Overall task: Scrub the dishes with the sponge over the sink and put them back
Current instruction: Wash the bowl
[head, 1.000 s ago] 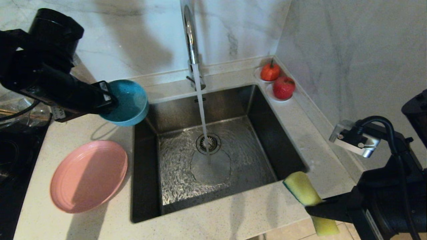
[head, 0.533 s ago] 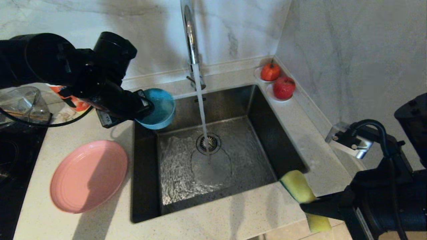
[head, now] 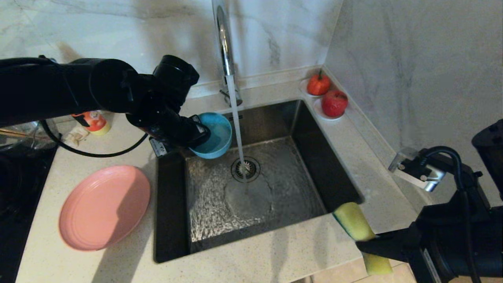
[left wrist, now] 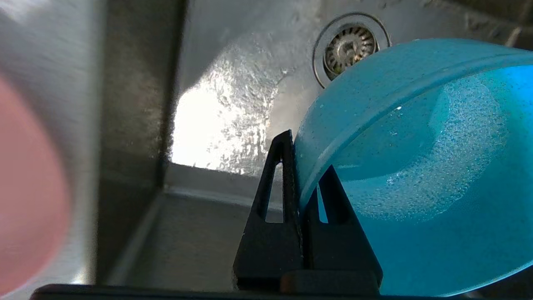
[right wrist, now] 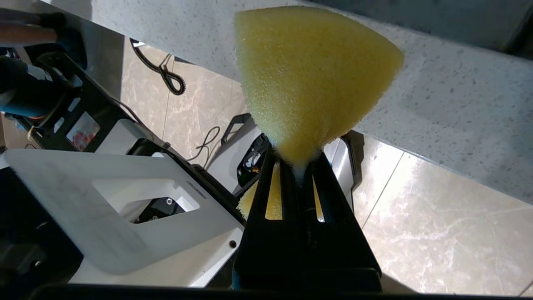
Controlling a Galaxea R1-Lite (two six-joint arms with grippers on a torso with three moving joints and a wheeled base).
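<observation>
Left arm [head: 78, 88]: matte black, thick rounded joint housings, black cable [head: 98, 153] looping beneath, small white label near wrist. Left gripper [left wrist: 300, 166]: black wedge-shaped fingers with slotted cut-outs. Right arm [head: 452, 239]: black housing, black hose arching over top, silver metal bracket [head: 416, 171] with dark screws. Right gripper [right wrist: 297, 166]: same black slotted fingers. White base plate [right wrist: 125, 208] with cut-out, screw hole.
</observation>
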